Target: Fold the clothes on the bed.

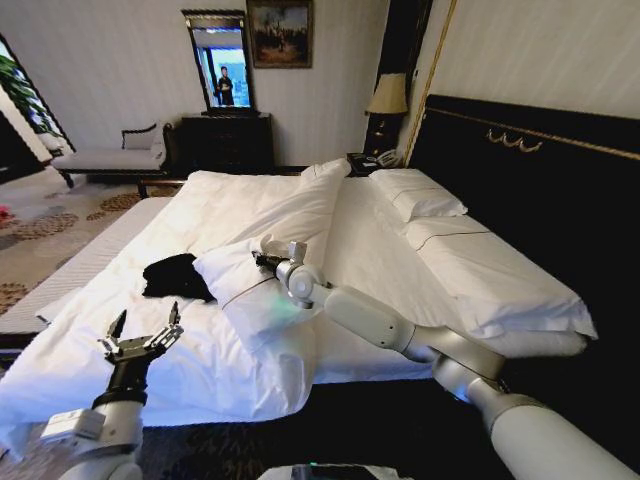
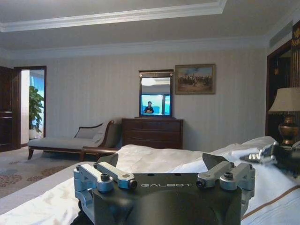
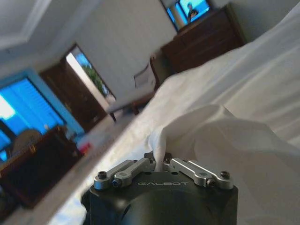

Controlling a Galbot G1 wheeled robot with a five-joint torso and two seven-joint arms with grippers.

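Here, in the head view, we see the black T-shirt [image 1: 176, 277] lying bunched on the bed [image 1: 400, 250], touching the left edge of a white pillow [image 1: 255, 290]. Our left hand [image 1: 142, 335] hovers over the sheet near the bed's edge, fingers spread and empty, short of the shirt. Our right hand [image 1: 268, 256] reaches across the pillow; from here we cannot tell its grip.

In the left wrist view, our left hand [image 2: 164, 180] stands wide open above the bedding, with the right hand [image 2: 262, 154] farther off.

In the right wrist view, our right hand [image 3: 161, 161] has its fingers pinched together on a fold of white fabric [image 3: 206, 126]. We judge the pillow crowds the shirt; lifting it well clear, without dragging the shirt, would give us flat room for folding.
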